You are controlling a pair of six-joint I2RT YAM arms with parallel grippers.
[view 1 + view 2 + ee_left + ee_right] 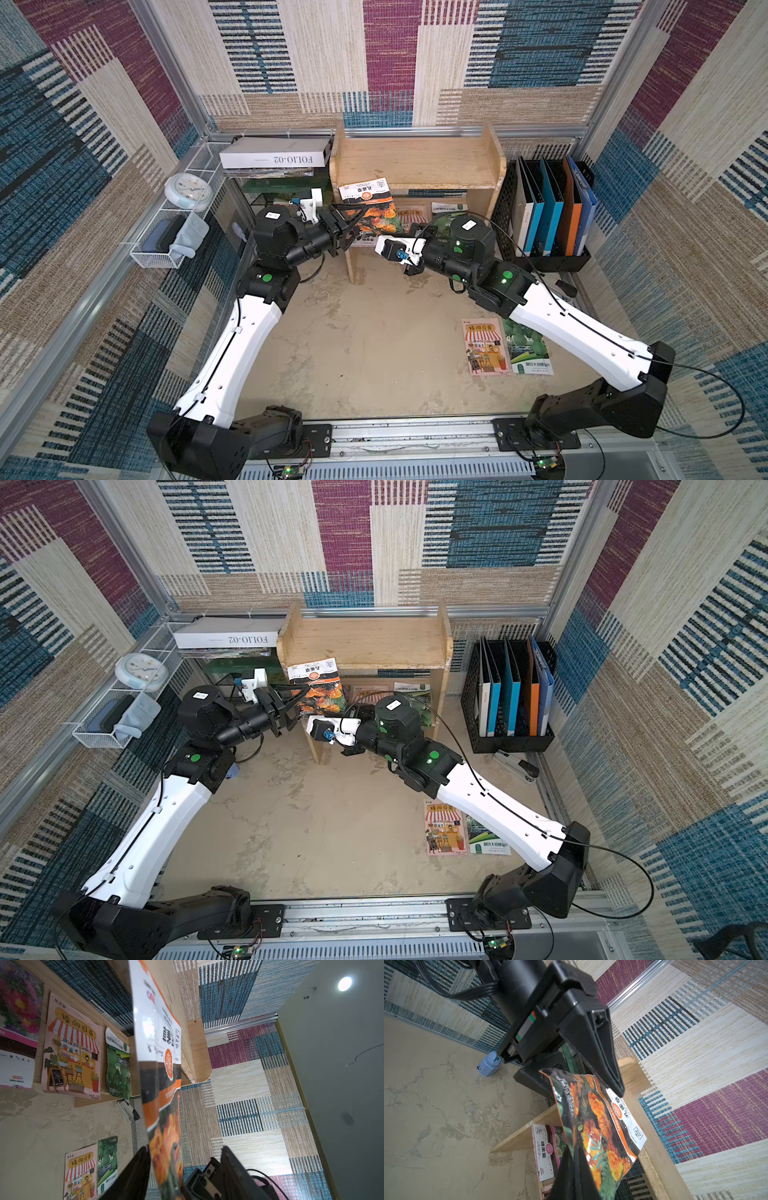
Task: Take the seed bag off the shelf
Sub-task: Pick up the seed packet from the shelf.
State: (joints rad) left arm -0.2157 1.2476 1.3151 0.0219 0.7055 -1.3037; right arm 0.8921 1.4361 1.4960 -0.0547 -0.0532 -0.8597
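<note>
The seed bag (372, 216), printed with orange flowers, hangs tilted at the near left corner of the shelf (419, 162), its white end overlapping the upper tier's near edge; whether it touches the wood cannot be told. The right end effector (572, 1159) is clamped on the bag's flowered end, while the left end effector (362, 221) stands about half open, one finger on each side of the bag with a gap showing. Other packets (411, 215) lie on the lower tier.
</note>
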